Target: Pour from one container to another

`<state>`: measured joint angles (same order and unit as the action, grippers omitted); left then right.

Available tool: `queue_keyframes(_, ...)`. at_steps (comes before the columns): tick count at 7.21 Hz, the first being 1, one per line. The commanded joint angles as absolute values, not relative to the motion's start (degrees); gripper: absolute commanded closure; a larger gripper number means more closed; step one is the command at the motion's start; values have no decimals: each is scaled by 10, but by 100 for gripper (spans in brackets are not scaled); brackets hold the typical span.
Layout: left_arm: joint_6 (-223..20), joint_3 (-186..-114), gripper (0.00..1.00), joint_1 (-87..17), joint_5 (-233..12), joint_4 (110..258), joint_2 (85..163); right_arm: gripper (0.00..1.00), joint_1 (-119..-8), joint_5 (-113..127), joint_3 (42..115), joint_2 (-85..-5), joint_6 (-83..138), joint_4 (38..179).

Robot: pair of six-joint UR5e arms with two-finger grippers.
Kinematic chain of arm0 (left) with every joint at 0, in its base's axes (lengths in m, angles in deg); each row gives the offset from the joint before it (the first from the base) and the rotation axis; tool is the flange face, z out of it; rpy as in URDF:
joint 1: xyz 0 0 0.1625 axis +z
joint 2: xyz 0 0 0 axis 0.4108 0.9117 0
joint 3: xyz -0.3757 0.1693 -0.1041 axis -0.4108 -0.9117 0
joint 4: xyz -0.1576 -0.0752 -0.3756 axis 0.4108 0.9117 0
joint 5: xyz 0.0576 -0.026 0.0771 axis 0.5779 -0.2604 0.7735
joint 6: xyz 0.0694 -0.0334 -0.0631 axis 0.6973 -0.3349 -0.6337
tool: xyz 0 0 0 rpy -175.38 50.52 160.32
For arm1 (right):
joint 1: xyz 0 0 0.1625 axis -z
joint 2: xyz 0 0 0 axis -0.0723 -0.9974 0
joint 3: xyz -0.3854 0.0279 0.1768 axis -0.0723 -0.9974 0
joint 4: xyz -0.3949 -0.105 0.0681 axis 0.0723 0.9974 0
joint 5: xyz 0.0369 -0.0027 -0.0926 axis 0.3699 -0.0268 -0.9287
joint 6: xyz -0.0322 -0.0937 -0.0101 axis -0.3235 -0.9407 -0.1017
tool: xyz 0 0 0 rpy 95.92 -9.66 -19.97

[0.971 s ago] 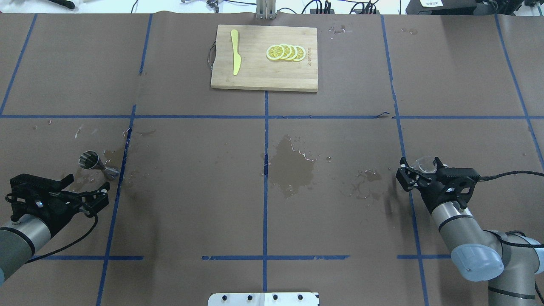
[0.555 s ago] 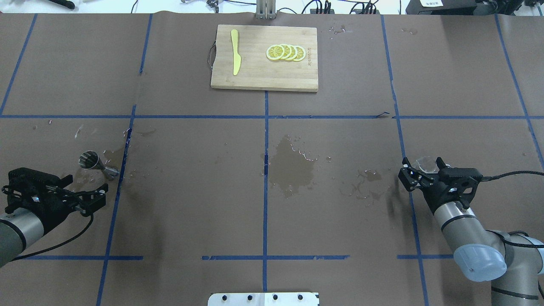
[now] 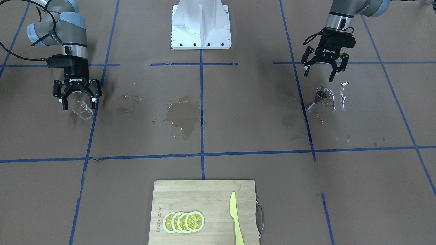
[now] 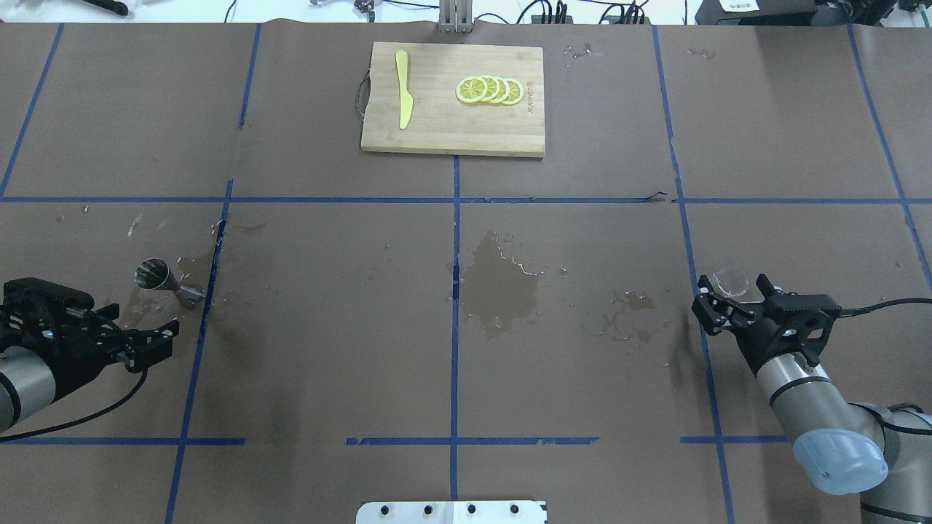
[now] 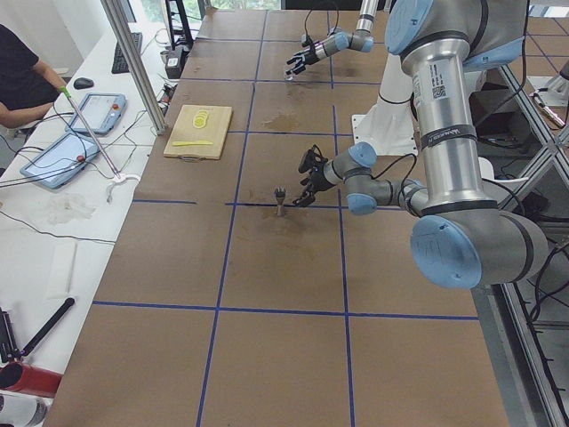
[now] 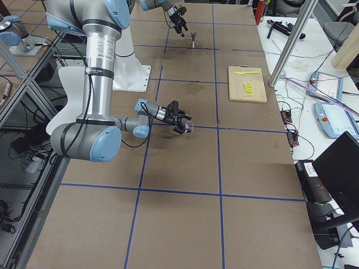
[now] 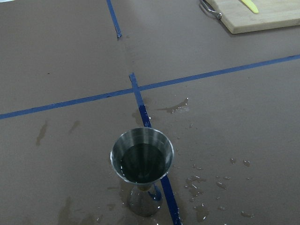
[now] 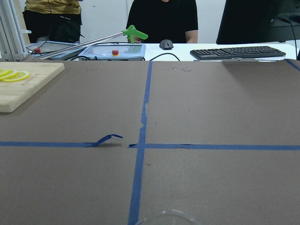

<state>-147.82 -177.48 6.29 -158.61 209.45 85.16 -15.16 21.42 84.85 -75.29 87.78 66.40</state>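
Observation:
The clear glass beaker point(image 4: 729, 279) stands on the table at the right, seen in the front view point(image 3: 82, 110) just past the fingertips of my right gripper point(image 4: 732, 289), which is open and not touching it. Only its rim point(image 8: 161, 218) shows at the bottom edge of the right wrist view. The metal jigger point(image 4: 164, 280) stands upright on a wet patch at the left, with dark liquid in its upper cone point(image 7: 142, 161). My left gripper point(image 4: 142, 325) is open and empty, a short way back from the jigger point(image 3: 318, 98).
A wooden cutting board point(image 4: 437, 131) with lemon slices point(image 4: 489, 90) and a yellow knife point(image 4: 403, 91) lies at the far centre. A large wet stain point(image 4: 502, 284) and droplets mark the middle. The white robot base point(image 4: 451, 511) sits at the near edge.
Both arms have drawn back toward the robot. The right gripper's open fingers have slid back off the beaker, which stays in place. The left gripper has moved further from the jigger.

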Motion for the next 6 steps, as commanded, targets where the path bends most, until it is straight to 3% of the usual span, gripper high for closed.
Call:
queue_keyframes(1,-1460,-1820,0,47,-1636,2025,852,0,-125,213,866,-774,880,664)
queue_keyframes(3,-1409,-1828,0,-7,-1719,2023,853,0,-91,200,880,-794,884,665)
queue_keyframes(6,-1400,-1835,0,-30,-1736,2024,854,0,-27,208,980,-866,887,666)
